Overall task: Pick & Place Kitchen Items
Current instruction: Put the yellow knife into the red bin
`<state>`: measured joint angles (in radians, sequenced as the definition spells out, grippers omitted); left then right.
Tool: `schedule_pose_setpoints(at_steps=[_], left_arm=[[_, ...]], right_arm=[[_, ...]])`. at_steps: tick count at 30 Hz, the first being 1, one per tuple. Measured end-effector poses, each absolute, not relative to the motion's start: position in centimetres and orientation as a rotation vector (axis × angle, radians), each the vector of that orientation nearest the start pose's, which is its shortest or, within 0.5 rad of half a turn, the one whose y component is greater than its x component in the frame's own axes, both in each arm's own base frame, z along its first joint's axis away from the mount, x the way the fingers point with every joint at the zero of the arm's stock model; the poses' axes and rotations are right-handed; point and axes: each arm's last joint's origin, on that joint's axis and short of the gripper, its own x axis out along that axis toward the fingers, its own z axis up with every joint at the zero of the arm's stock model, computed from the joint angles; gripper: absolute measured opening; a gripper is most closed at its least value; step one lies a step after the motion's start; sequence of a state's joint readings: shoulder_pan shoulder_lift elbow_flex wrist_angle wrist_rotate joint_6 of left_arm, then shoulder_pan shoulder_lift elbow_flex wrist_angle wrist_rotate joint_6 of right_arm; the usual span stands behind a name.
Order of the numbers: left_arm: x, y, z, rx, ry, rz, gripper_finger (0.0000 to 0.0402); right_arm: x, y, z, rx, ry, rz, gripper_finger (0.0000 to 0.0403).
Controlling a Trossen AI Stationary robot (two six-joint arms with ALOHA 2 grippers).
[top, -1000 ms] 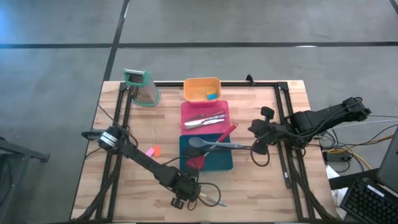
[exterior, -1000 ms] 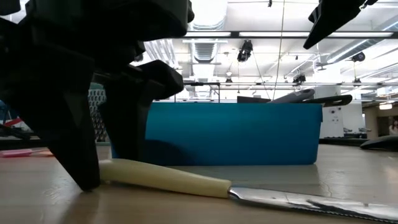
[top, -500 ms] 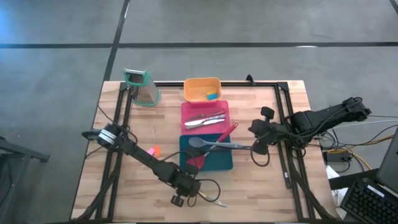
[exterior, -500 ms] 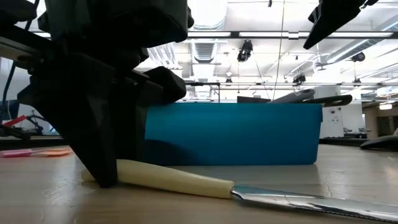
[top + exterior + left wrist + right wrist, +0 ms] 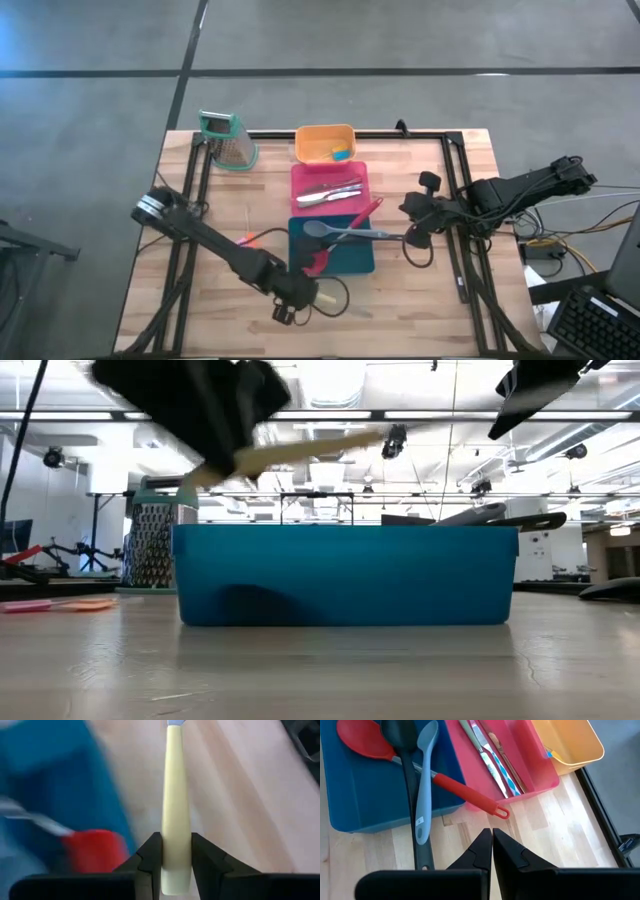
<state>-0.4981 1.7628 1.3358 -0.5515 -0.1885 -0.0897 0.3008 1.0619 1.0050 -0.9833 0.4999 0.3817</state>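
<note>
While the left gripper [image 5: 176,854] hangs near the front of the table [image 5: 200,300], its jaws are squeezed tight on the cream handle of a knife [image 5: 176,805], which is up in the air just by the teal tray [image 5: 355,262]. In that tray lie a red spoon [image 5: 375,745], a grey spoon [image 5: 422,785] and a black spoon [image 5: 410,780]. Further right, the right gripper [image 5: 490,844] waits beside the tray, jaws together and holding nothing.
</note>
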Motion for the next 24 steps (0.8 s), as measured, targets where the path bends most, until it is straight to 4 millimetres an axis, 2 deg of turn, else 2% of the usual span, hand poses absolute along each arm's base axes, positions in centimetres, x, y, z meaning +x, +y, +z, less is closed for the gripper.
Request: schedule_pose_setpoints(at_steps=[5, 7, 11, 16, 20, 24], left_arm=[[31.9, -16.3, 27.7, 0.376, 0.704, -0.006, 0.0081], [31.6, -15.9, 28.4, 0.421, 0.628, 0.066, 0.0081], [31.0, -15.1, 29.4, 0.446, 0.477, 0.092, 0.0081], [30.0, -13.0, 28.9, 0.431, 0.27, 0.115, 0.0081], [29.2, -10.6, 29.0, 0.353, 0.051, 0.062, 0.0081], [28.8, -8.1, 28.2, 0.295, -0.079, 0.019, 0.0081]], right_arm=[[18.3, 4.2, 29.9, -0.057, 0.89, -0.359, 0.0008], [18.5, 4.2, 29.7, -0.093, 0.874, -0.364, 0.0008], [18.8, 4.3, 28.9, -0.16, 0.845, -0.342, 0.0008], [19.8, 4.6, 27.3, -0.207, 0.722, -0.284, 0.0008], [20.7, 4.9, 25.8, -0.235, 0.553, -0.224, 0.0008], [21.4, 5.2, 24.8, -0.222, 0.379, -0.195, 0.0008]])
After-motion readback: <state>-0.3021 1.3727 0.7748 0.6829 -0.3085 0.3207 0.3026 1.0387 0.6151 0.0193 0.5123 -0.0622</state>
